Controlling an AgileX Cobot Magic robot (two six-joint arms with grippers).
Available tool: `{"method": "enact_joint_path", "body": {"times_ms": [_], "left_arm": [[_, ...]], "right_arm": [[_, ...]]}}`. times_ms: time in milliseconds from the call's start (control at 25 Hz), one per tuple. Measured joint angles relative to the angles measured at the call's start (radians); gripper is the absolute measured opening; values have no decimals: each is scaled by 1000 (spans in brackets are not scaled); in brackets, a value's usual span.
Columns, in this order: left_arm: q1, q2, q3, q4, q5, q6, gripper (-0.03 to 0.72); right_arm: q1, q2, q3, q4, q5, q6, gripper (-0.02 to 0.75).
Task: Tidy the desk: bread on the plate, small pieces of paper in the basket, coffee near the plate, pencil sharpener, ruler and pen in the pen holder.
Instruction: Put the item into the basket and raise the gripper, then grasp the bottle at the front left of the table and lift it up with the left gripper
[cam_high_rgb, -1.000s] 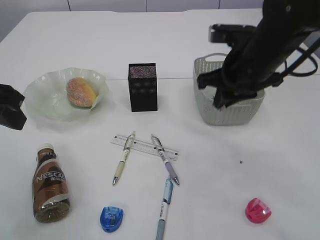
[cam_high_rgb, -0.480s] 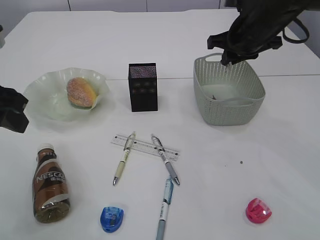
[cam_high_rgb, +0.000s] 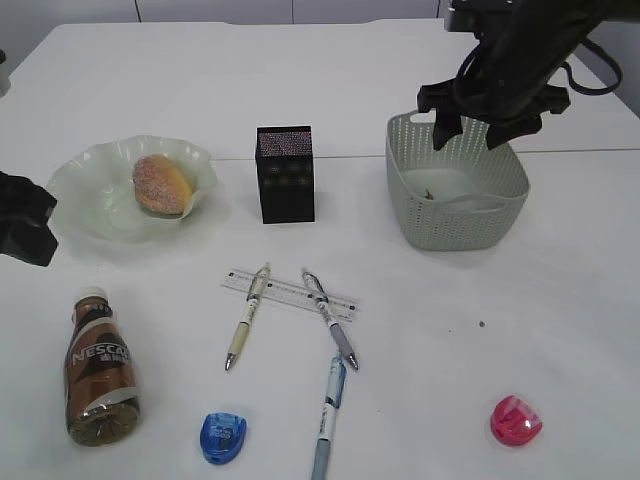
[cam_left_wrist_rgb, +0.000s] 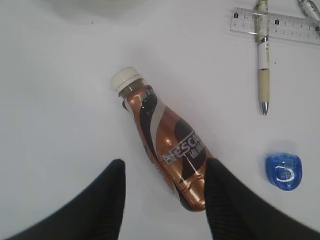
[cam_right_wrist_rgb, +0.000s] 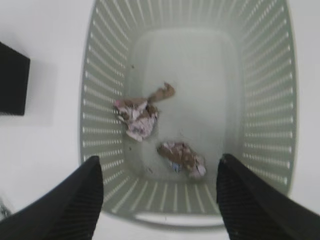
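Your right jaws (cam_right_wrist_rgb: 157, 197) are hanging spread and empty above the basket (cam_high_rgb: 455, 225), both paper scraps (cam_right_wrist_rgb: 137, 116) lying below. Your left jaws (cam_left_wrist_rgb: 162, 200), also spread, are hanging above the table near the lying coffee (cam_left_wrist_rgb: 165, 150), its cap pointing away; that arm is nearer.

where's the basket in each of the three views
Exterior view: the basket sits upper right on the table, under the right tool.
Left wrist view: not in it.
Right wrist view: the basket fills most of the picture, seen from above, with paper scraps on its floor.
Shared landmark: the black pen holder, left of the basket, shows at the left edge of the right wrist view.
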Motion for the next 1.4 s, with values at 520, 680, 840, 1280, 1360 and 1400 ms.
{"method": "enact_joint_path", "body": {"times_ms": [520,680,840,1280,1360,1400], "left_arm": [[0,0,0,30,0,0,370],[0,0,0,38,-36,0,367],[0,0,0,6,-41,-44,365],[0,6,82,-15,-60,-505,421],[0,24,82,19,-71,-605,452],[0,36,82,28,-75,-648,476]], "right_arm": [[0,-157,23,43,384,-125,432],[0,-248,125,52,393,-128,428],[0,-342,293,62,376,-131,428],[0,-475,513,93,300,-131,426],[0,-481,513,108,290,-131,426],[0,-483,513,115,290,-131,426]]}}
